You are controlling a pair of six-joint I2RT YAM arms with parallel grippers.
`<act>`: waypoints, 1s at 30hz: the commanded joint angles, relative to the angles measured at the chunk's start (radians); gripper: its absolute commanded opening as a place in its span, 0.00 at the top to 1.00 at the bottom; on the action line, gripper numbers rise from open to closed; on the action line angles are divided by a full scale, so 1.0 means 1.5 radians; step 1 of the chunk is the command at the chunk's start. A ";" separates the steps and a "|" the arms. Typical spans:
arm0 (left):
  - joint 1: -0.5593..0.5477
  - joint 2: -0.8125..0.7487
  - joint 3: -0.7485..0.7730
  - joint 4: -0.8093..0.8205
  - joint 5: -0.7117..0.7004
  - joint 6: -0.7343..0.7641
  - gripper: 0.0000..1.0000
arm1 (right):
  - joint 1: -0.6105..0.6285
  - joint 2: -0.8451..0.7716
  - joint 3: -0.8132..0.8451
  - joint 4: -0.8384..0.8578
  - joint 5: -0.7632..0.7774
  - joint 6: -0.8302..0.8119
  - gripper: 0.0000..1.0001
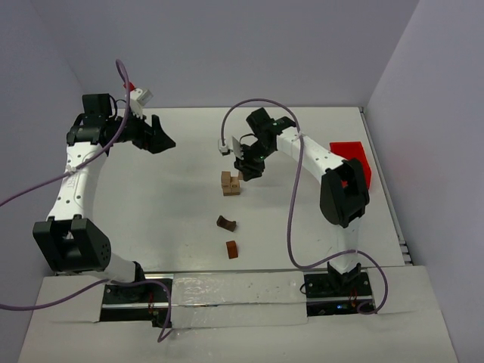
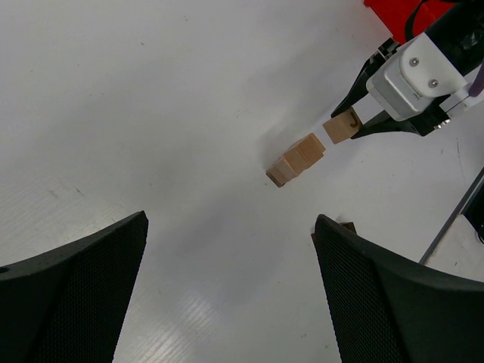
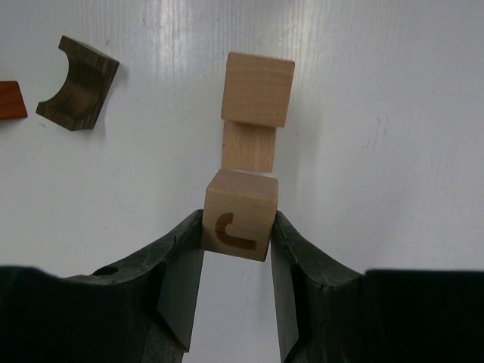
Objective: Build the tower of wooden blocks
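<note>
My right gripper is shut on a light tan cube with a burnt curved mark on its face. It holds the cube right beside a small stack of tan blocks. In the right wrist view one tan cube rests on a lower tan block. The stack and the held cube also show in the left wrist view. A dark brown arch block and a reddish-brown block lie apart on the table. My left gripper is open and empty, far left of the blocks.
A red plastic bin stands at the right edge of the white table, behind the right arm. Purple cables loop over both arms. Grey walls close the table at the back and the sides.
</note>
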 commanded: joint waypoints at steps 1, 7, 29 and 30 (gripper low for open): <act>-0.003 0.004 0.023 0.004 -0.003 0.001 0.03 | 0.015 0.016 0.041 0.022 -0.003 0.003 0.79; -0.003 0.012 0.031 0.006 0.002 -0.006 0.03 | 0.025 0.039 0.060 0.025 0.007 0.013 0.78; -0.003 0.029 0.043 -0.006 0.002 -0.001 0.02 | 0.034 0.053 0.066 0.006 0.024 -0.008 0.74; -0.003 0.028 0.043 -0.005 0.001 -0.001 0.02 | 0.034 0.055 0.066 0.007 0.024 -0.007 0.74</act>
